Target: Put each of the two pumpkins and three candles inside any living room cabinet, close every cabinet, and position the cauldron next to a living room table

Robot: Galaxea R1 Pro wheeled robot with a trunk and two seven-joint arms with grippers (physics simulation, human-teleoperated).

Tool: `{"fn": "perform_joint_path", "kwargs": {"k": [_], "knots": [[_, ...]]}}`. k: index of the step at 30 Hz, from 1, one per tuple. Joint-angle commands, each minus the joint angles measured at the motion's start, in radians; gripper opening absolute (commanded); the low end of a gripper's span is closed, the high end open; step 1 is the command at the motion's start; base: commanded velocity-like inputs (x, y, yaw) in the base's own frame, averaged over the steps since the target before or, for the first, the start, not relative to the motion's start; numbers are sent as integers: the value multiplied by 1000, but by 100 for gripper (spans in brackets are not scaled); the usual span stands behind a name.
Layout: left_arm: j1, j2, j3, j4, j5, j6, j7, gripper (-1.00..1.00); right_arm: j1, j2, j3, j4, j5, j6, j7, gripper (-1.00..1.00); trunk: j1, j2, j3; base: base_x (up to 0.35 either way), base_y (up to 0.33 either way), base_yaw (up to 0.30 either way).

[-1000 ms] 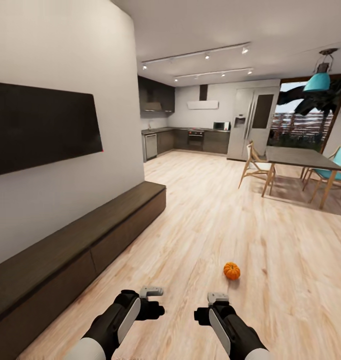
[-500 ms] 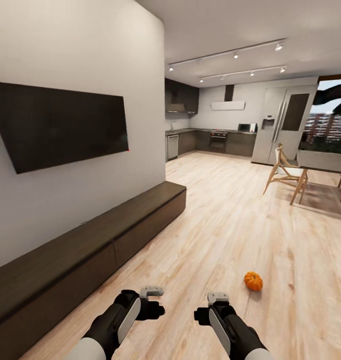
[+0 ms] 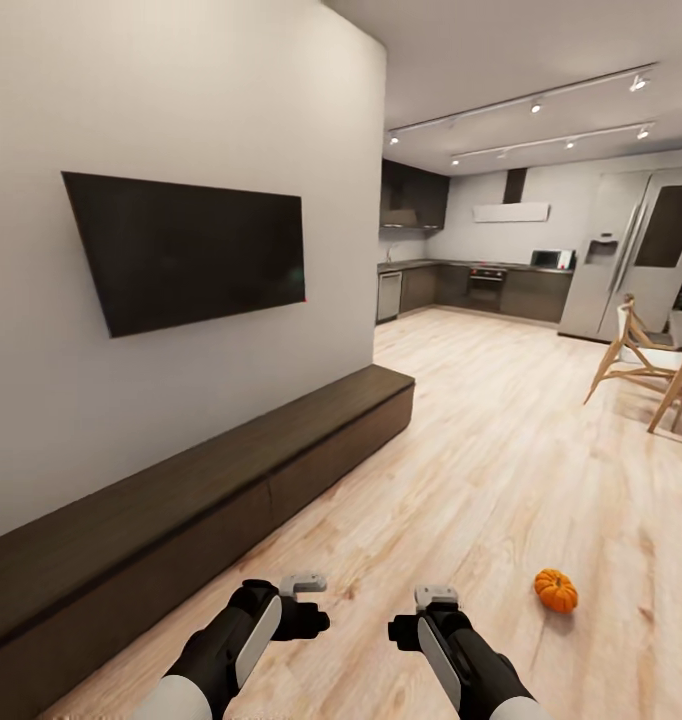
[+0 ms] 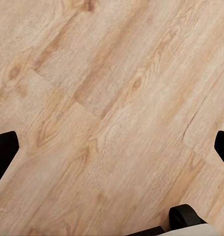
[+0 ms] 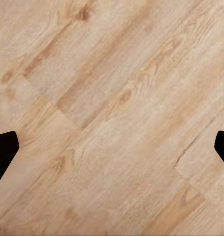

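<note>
Pumpkin [image 3: 556, 590], one small orange ribbed one with a dark stem, sits on the light wood floor [image 3: 481, 450] to the right of our right gripper [image 3: 418, 617] and a bit ahead of it, apart from both arms. We hold the left gripper [image 3: 307, 604] and the right gripper low in front of the trunk, side by side, over bare planks. In both wrist views we see the black fingertips [image 4: 3, 152] at opposite edges with floor between them, so both sets of fingers are spread wide and hold nothing; same on the right [image 5: 3, 150]. On our left the long low dark-brown cabinet [image 3: 211, 490] runs along the white wall [image 3: 181, 90], its flat top bare and its drawer fronts flush, closed as far as we can tell. A black TV [image 3: 191, 250] hangs on the wall above it. Further back we see a dark kitchen [image 3: 481, 285] with a steel fridge [image 3: 631, 260], a microwave [image 3: 551, 259], and at the right edge a wooden chair [image 3: 631, 355] beside a dining table [image 3: 681, 375].
</note>
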Motion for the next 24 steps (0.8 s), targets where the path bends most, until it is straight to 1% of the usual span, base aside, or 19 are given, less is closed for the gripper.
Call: {"fn": "perform_joint_path", "kwargs": {"k": [1, 24], "knots": [[-1, 0, -3, -1, 8, 4, 6, 100, 0, -1, 5, -2, -11, 4, -9, 100, 0, -1, -1, 0, -34, 293], [-1, 0, -3, -1, 8, 4, 6, 100, 0, -1, 4, -2, -11, 4, -9, 100, 0, -1, 9, -61, -70, 293]]}}
